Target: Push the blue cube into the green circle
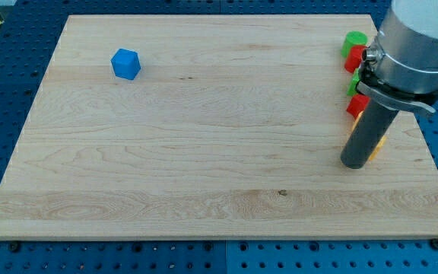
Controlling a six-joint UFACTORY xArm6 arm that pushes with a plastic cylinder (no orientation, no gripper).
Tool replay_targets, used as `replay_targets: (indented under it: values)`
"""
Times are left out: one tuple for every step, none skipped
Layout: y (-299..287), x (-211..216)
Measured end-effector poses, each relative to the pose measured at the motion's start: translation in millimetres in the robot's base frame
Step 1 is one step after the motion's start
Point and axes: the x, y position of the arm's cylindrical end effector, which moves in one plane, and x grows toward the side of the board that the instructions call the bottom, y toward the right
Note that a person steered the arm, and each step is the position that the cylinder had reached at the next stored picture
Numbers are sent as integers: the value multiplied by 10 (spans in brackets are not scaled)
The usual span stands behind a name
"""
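Tip (353,164): lower end of the dark rod, resting on the wooden board (204,183) near the view's right edge; no jaws to open or shut, holds nothing, touches no task block.
Yellow block (379,144): just beside the rod, mostly hidden.
Red block (357,106): just above, partly hidden.
Green circle (353,42): near the view's top right, a second red block (353,62) touching it below; another green piece between the reds, too hidden to name.
Blue cube (125,64): view's upper left, well apart from everything.
Risks, as judged: a sweep out of this crowded corner could scatter the cluster and shift the target; an off-centre push over the long run could turn the cube aside; arrival could jostle the neighbouring red.
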Motion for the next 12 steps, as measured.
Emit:
replay_targets:
  values:
    - [128, -7]
    - [1, -3]
    - [-506, 12]
    - [-1282, 12]
    - [-2147, 12]
    - [-3060, -66]
    - [-3897, -471]
    - [-4476, -877]
    - [-4793, -1314]
    - [-4744, -1779]
    - [-4109, -1850]
    - [-3180, -1852]
